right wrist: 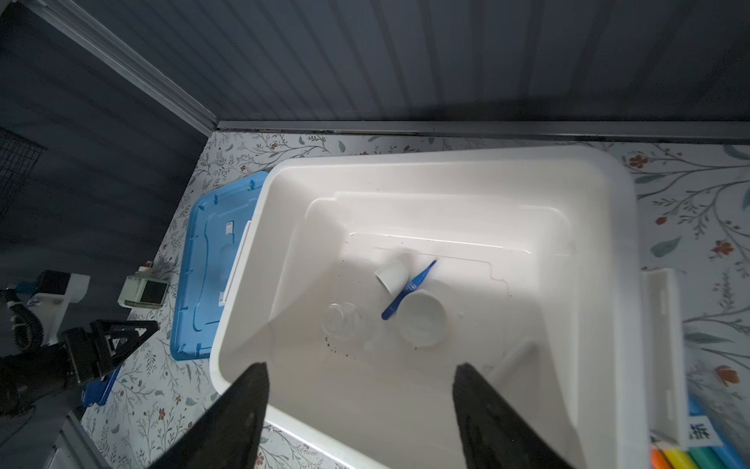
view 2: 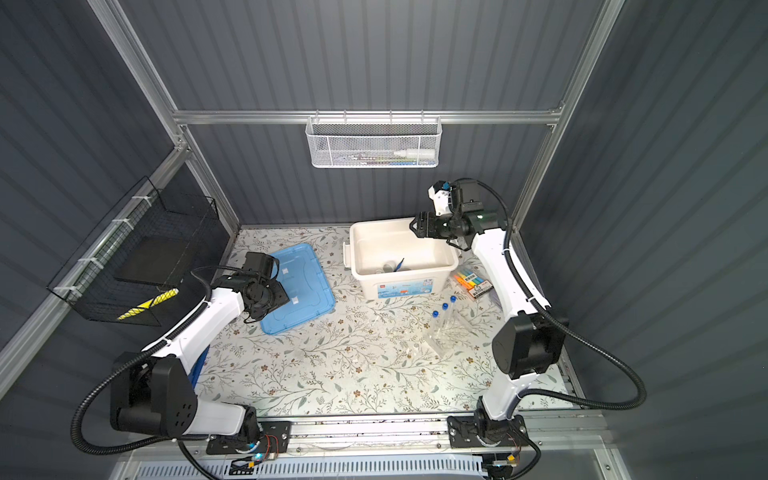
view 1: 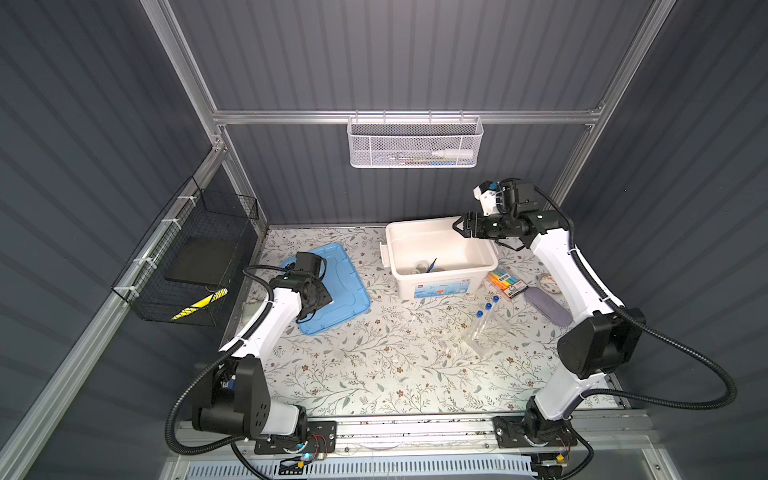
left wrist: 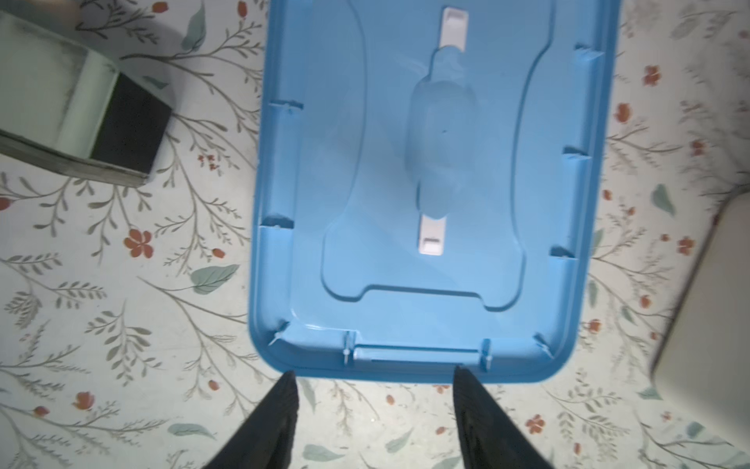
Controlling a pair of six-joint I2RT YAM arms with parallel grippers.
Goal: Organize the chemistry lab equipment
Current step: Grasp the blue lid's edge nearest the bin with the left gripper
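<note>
Nearest the front edge of the flowered table (view 1: 374, 374), toward the right, the clear plastic rack (view 1: 486, 336) sits with the three blue-capped tubes (view 1: 484, 318) leaning in it, their caps pointing toward the back. Further in on the left, the blue lid (view 1: 349, 291) lies flat with its underside up. The left gripper (left wrist: 374, 375) hangs over the lid's near end, pointing down. In the left wrist view its fingers (left wrist: 284, 410) are spread apart with nothing between them, and their tips are just at the lid's rim. Beyond the rack, the pack of markers (view 1: 507, 283) lies just beside the white box (view 1: 436, 286), which stands open at the middle of the table. On the box floor the dark blue tweezers (right wrist: 408, 290) rest between two small white dishes, one tipped on its side (right wrist: 391, 276) and one upright (right wrist: 422, 320). A small clear glass piece (right wrist: 341, 320) sits near them, and a white pestle (right wrist: 514, 355) lies against the wall. The right gripper (right wrist: 360, 367) hovers above the box's far right corner, spread wide and empty. On the back wall hangs a white mesh basket (view 1: 413, 141).
</note>
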